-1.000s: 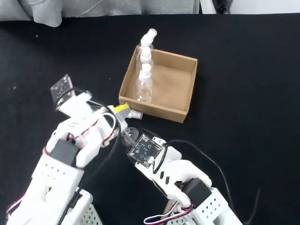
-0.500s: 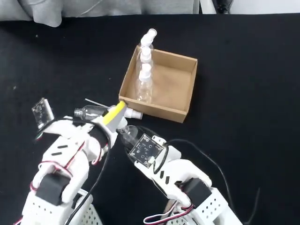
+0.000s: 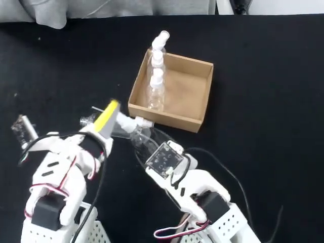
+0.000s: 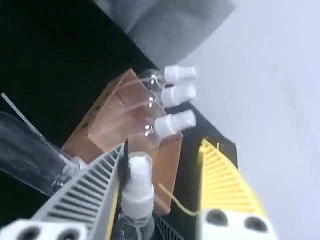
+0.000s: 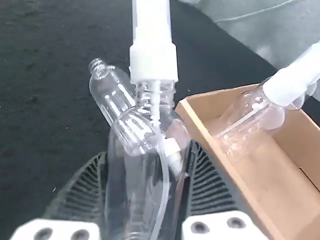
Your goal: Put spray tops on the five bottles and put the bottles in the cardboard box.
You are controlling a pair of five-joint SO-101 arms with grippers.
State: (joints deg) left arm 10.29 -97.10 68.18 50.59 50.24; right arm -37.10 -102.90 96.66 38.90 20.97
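- High view: my right hand (image 3: 145,148) is clamped around a clear bottle (image 3: 143,140) that is tilted just in front of the cardboard box (image 3: 200,96). The bottle's white spray top (image 3: 135,121) sits close to the box's near wall.
- In the right wrist view, my dark ribbed fingers (image 5: 80,195) press both sides of that bottle. The spray top sits on its neck and the dip tube runs down inside.
- My left hand (image 3: 112,115) is partly open. In the left wrist view the spray top stands between my grey finger (image 4: 85,195) and my yellow finger (image 4: 225,195), just beside the grey one and well apart from the yellow.
- An uncapped bottle (image 3: 89,120) lies on the black surface (image 3: 263,152), near the held bottle, on my left arm's side.
- Three capped bottles (image 3: 156,88) stand in a row along one wall of the box. The farthest one's top reaches over the rim.
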